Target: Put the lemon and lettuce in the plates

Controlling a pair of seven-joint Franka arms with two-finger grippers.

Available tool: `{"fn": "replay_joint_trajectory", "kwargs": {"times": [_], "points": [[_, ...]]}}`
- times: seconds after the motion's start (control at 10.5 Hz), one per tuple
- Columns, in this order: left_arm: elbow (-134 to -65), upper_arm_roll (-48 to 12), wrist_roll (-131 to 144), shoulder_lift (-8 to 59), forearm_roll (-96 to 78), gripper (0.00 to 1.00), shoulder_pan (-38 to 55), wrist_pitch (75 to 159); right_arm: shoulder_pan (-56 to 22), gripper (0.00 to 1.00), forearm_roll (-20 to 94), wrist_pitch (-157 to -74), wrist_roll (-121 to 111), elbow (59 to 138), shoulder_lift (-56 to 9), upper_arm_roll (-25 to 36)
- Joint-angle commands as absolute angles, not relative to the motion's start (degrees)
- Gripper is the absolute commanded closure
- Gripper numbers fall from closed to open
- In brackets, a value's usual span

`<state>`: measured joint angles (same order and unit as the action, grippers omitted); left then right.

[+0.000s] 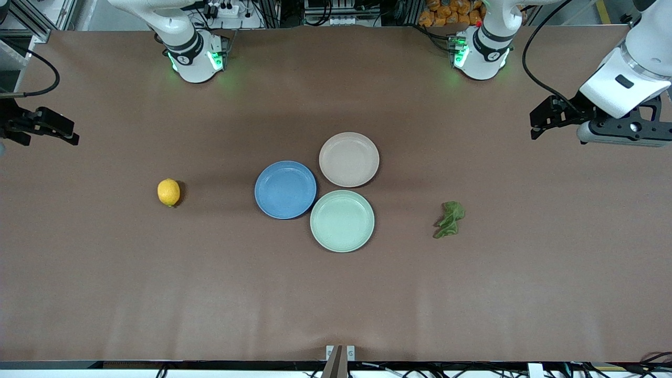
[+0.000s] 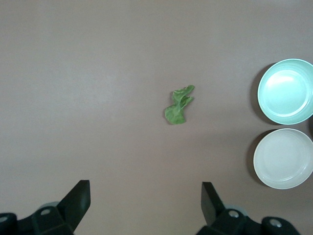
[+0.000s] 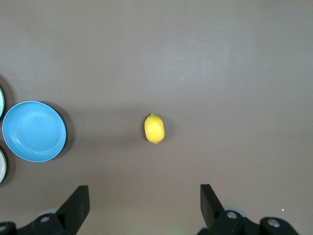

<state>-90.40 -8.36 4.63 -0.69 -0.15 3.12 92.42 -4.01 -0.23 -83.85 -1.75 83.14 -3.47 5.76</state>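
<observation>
Mint-green plate (image 1: 342, 221) sits farthest from me, so I'm ignoring it: lemon (image 1: 168, 192) lies bare toward the right arm's end with the right gripper (image 1: 55, 128) spread wide, lettuce (image 1: 449, 219) toward the left gripper (image 1: 546, 118), also wide.

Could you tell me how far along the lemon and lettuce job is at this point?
Nothing is done yet. The lemon lies on the table toward the right arm's end, the lettuce toward the left arm's end. The blue plate and beige plate hold nothing. Nothing is in hand: the left gripper and right gripper are open. Both placements remain.
</observation>
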Motion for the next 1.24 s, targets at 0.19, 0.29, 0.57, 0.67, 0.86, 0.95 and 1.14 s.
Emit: {"fn": "replay_joint_trajectory", "kwargs": {"times": [0.19, 0.29, 0.57, 0.67, 0.86, 0.95, 1.14], "points": [[-89.6, -8.5, 4.1, -0.4, -1.4, 0.0, 3.0, 91.3, -3.3, 0.0, 0.7, -83.1, -1.8, 82.3, -3.9, 5.4], [-89.6, -8.4, 4.1, 0.0, -1.5, 0.0, 3.2, 91.4, -3.3, 0.0, 0.7, -83.1, -1.8, 82.3, -3.9, 5.4], [-89.8, -8.5, 4.0, 3.4, -0.5, 0.0, 3.8, 93.4, -3.3, 0.0, 0.7, -83.1, -1.8, 82.3, -3.9, 5.5], [-90.1, -8.7, 4.0, 4.9, -0.1, 0.0, 3.9, 94.3, -3.3, 0.0, 0.7, -83.0, -1.8, 82.3, -3.9, 5.5], [-90.3, -9.2, 3.9, 8.9, 0.0, 0.0, 4.3, 97.2, -3.2, 0.0, 0.7, -82.9, -1.8, 82.5, -3.9, 5.6], [-90.7, -9.1, 3.9, 10.7, 0.0, 0.0, 5.1, 98.8, -3.2, 0.0, 0.7, -83.0, -1.8, 82.9, -3.9, 5.6], [-92.3, -9.1, 3.2, 14.2, 0.9, 0.0, 7.1, 103.2, -2.9, 0.0, 0.7, -83.7, -1.8, 84.3, -3.9, 5.6]]}}
